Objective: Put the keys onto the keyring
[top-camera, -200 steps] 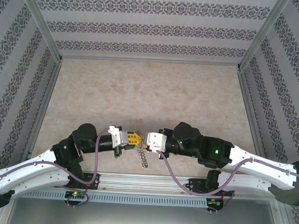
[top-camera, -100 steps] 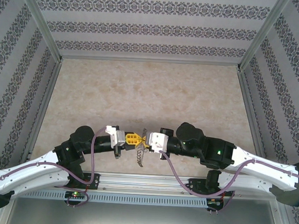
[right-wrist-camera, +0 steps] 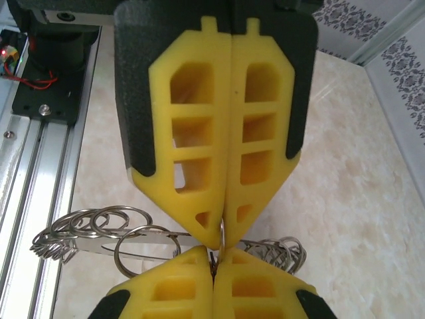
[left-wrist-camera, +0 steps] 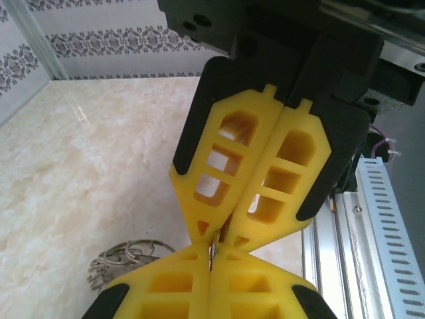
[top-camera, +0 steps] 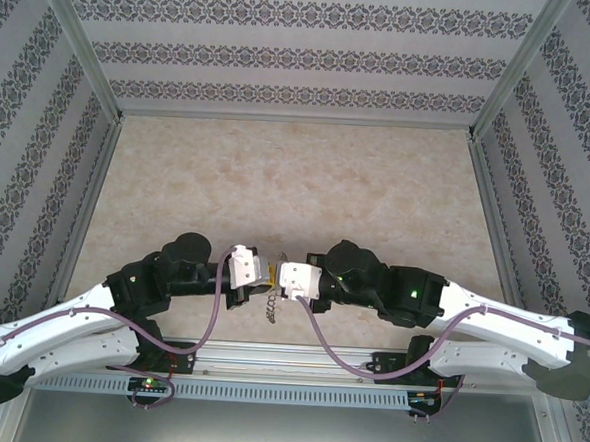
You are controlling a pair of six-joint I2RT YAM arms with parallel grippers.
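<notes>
R claw (right-wrist-camera: pixel 212 266) shifted left, keyring (right-wrist-camera: pixel 143 242) prob. pinched

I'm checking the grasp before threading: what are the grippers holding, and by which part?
Left gripper and right gripper, both shut, meet tip to tip, pinching what looks like the keyring by its flat band's edge; wire loops hang free.

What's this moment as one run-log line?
left gripper: jaws shut | right gripper: jaws shut | tips meeting at keyring
</notes>
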